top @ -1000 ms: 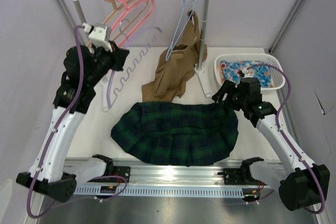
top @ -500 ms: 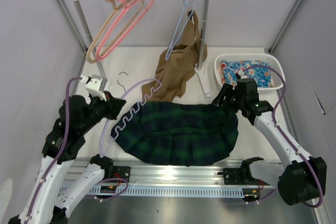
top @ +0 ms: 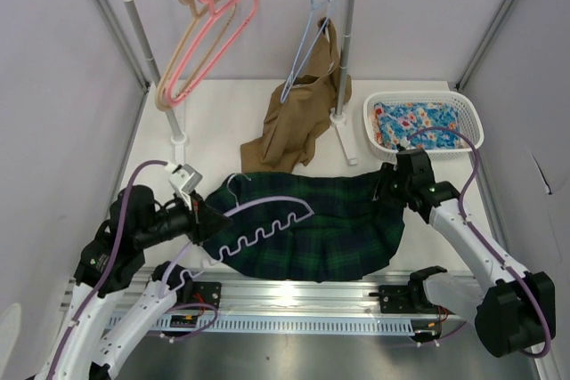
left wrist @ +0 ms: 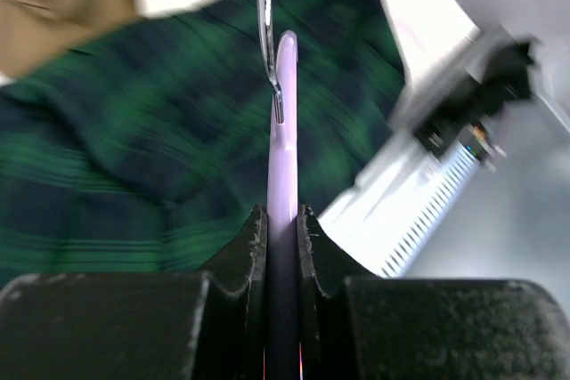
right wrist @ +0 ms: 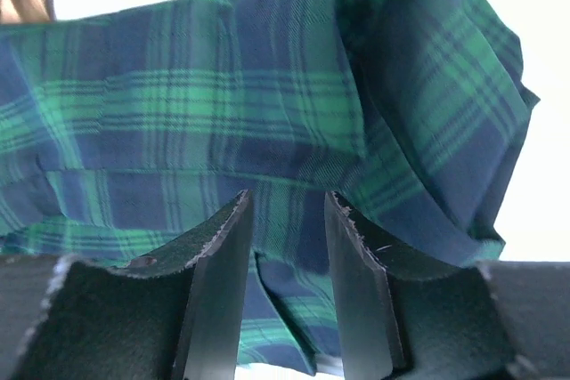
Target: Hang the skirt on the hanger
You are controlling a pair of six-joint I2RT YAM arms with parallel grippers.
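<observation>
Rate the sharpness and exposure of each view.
Left wrist: the skirt is smeared by motion blur, while the hanger and the left gripper's fingers clamping it are fairly crisp. Right wrist: the plaid is in sharp focus, but the table is blown out to white. Top external: sharp and evenly lit, with one glare spot on the front rail.

Bright, even overhead light, soft shadows. Left wrist view smears the skirt (left wrist: pixel 134 157) with motion blur; in the right wrist view the table (right wrist: pixel 548 33) burns out white
</observation>
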